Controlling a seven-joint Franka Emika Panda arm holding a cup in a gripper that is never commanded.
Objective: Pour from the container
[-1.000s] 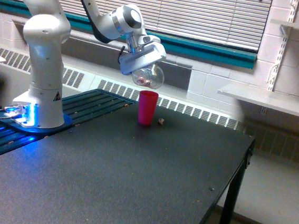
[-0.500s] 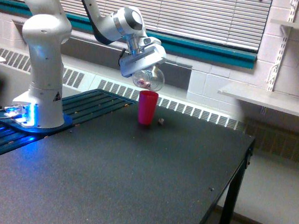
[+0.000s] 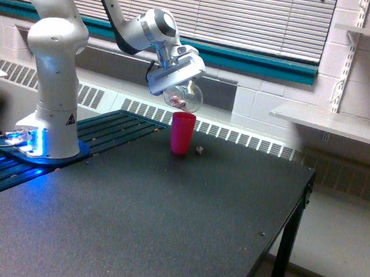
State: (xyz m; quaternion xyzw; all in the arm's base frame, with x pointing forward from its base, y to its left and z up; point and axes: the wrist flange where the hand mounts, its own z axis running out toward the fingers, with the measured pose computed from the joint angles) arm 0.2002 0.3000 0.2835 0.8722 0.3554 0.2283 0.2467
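Exterior view: white pincer (image 3: 177, 79) clamped on clear, rounded plastic container (image 3: 183, 96) with small pinkish pieces inside, tilted steeply, held just above opaque pink plastic cup (image 3: 182, 133). Cup upright on dark speckled worktop (image 3: 183, 223). Small pale piece (image 3: 199, 150) lying just beside cup, toward the exterior view's right.
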